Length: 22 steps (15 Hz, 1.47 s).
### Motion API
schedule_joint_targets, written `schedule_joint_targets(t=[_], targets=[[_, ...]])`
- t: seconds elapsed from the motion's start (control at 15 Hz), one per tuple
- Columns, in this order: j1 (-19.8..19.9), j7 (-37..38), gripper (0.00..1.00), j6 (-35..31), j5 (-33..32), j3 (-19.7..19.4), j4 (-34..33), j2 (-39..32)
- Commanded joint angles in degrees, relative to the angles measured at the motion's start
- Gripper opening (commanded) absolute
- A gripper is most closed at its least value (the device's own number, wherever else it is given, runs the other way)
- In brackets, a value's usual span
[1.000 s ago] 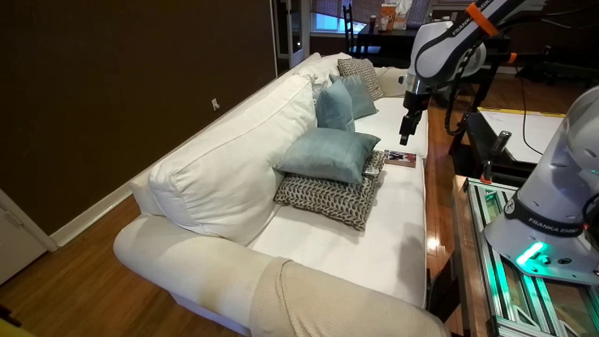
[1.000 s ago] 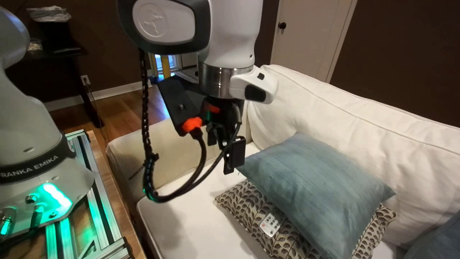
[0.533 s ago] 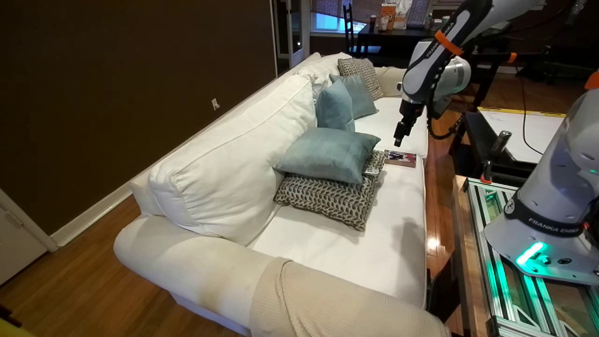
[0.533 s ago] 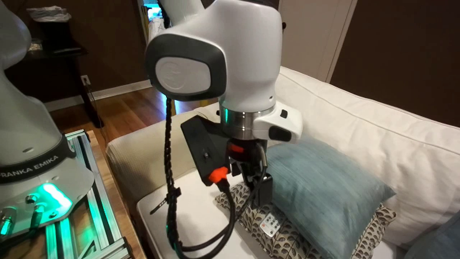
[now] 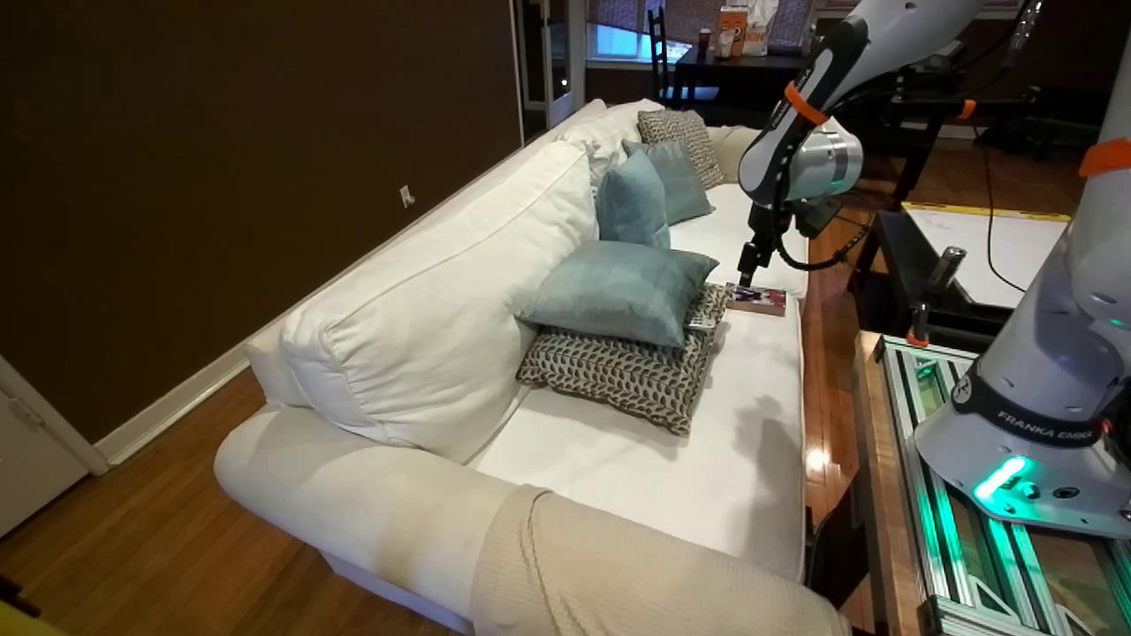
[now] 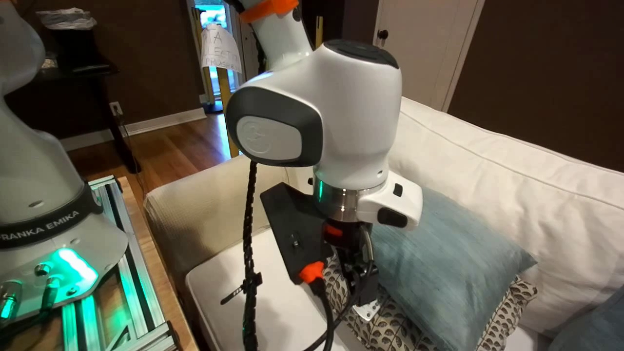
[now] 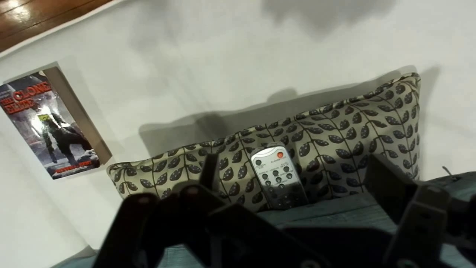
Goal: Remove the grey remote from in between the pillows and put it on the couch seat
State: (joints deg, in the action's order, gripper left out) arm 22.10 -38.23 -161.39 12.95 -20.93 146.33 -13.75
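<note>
Compared with half a second ago, the hand (image 7: 293, 158) sits lower in both exterior views. Its jaws stand well apart, released, with the grey remote (image 7: 276, 170) showing between them in the wrist view. The remote has stayed put on the leaf-patterned pillow (image 7: 331, 147), one end under the teal-blue pillow (image 5: 610, 290). A paperback titled The Clone Elite (image 7: 48, 124) lies on the white couch seat (image 7: 223, 59), just beside the leaf-patterned pillow.

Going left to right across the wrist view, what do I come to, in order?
The book, one gripper finger, the grey remote, the other gripper finger.
</note>
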Motion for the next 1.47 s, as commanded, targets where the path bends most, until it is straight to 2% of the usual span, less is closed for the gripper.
schedule_joint_targets(t=[0.0,0.2,0.47,0.6,0.87,0.93,1.0,1.4], targets=[[0.8,-1.15,1.0,-0.25,1.56,1.07,-0.71,-1.19],[2.67,-4.74,1.0,-2.36,4.52,4.06,-2.59,-5.43],[6.74,-12.35,1.0,-6.82,7.56,10.01,-5.02,-10.78],[7.83,-12.98,1.0,-10.49,7.12,11.47,-6.44,-14.31],[13.27,-13.38,1.0,-11.63,8.18,16.31,-10.48,-19.44],[16.85,-9.89,1.0,-12.79,3.31,18.91,-11.05,-20.35],[18.62,-9.84,1.0,-13.66,2.38,20.35,-12.06,-21.72],[24.45,-5.58,1.0,-16.65,-7.57,23.54,-17.35,-29.43]])
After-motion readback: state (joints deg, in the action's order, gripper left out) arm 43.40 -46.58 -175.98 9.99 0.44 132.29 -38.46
